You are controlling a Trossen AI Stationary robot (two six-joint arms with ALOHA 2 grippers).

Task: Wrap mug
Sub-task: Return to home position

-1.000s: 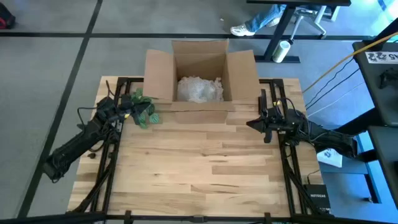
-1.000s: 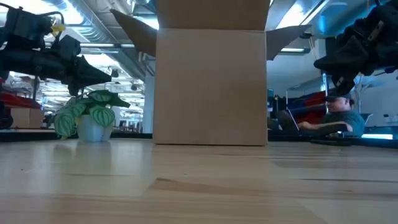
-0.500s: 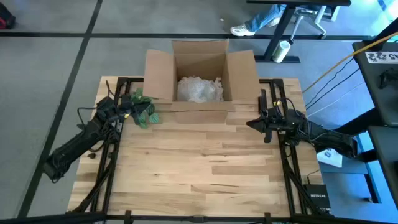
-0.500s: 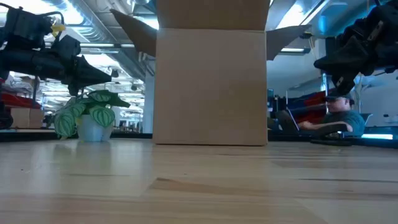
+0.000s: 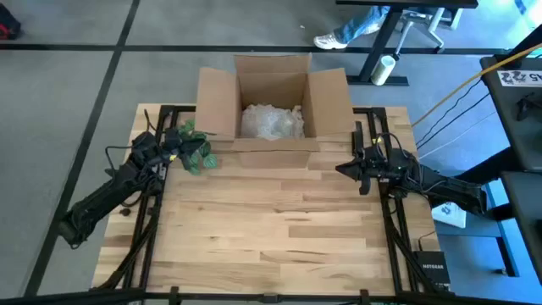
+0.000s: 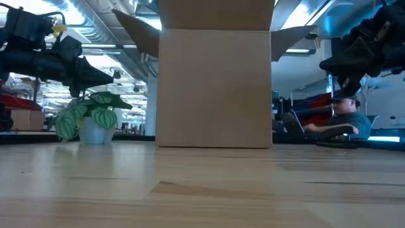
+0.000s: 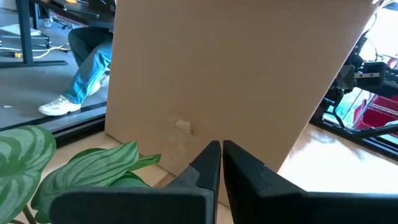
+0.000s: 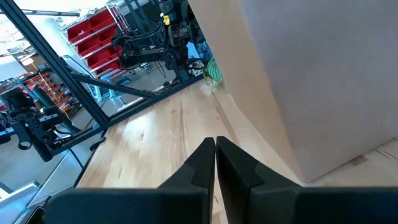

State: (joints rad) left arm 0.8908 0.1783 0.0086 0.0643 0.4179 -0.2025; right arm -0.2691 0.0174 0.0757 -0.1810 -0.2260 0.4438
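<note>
The wrapped mug (image 5: 272, 121) lies in the box (image 5: 332, 100) (flaps open), and with left claw (image 7: 220, 147) and right claw (image 8: 215, 142) both pressed together and empty, the job looks done.

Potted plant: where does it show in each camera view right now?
High view: potted plant at the table's left rear, beside the box's left flap.
Low view: left of the box.
Left wrist view: big leaves close up, at the lower left, left of the gripper's fingers.
Right wrist view: small green patch far off, past the box's edge.
Shared landmark: the box.
</note>
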